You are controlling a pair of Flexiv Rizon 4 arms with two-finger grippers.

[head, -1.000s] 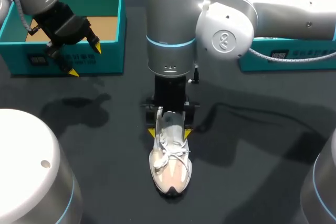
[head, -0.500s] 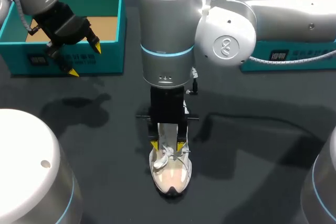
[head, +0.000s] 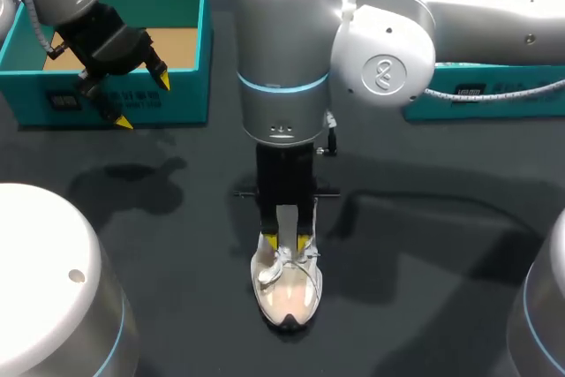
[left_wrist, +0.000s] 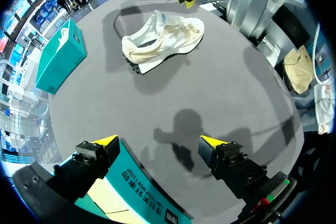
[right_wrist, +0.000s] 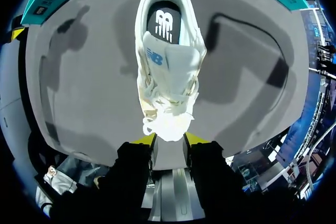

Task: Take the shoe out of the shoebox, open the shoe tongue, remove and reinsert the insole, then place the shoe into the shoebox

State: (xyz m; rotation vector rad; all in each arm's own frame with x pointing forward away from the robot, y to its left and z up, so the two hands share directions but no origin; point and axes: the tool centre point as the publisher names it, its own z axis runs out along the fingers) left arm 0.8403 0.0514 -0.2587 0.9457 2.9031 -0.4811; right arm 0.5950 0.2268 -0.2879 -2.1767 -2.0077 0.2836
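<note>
Both right fingers (head: pixel 273 241) have drawn closer — still parted over the shoe (head: pixel 288 293) — left fingers (head: pixel 161 79) spread.

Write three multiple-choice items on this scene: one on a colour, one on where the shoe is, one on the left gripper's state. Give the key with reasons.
1. The shoebox is:
A teal
B red
C yellow

2. The shoe stands:
A inside the shoebox
B on the table, under the right gripper
C on a shelf

3. The left gripper is:
A shut on the shoe
B shut on an insole
C open

Key:
1 A: its walls show teal in the head view.
2 B: it sits on the dark table with the right gripper just above it.
3 C: its yellow tips stand wide apart with nothing gripped between them.
</note>
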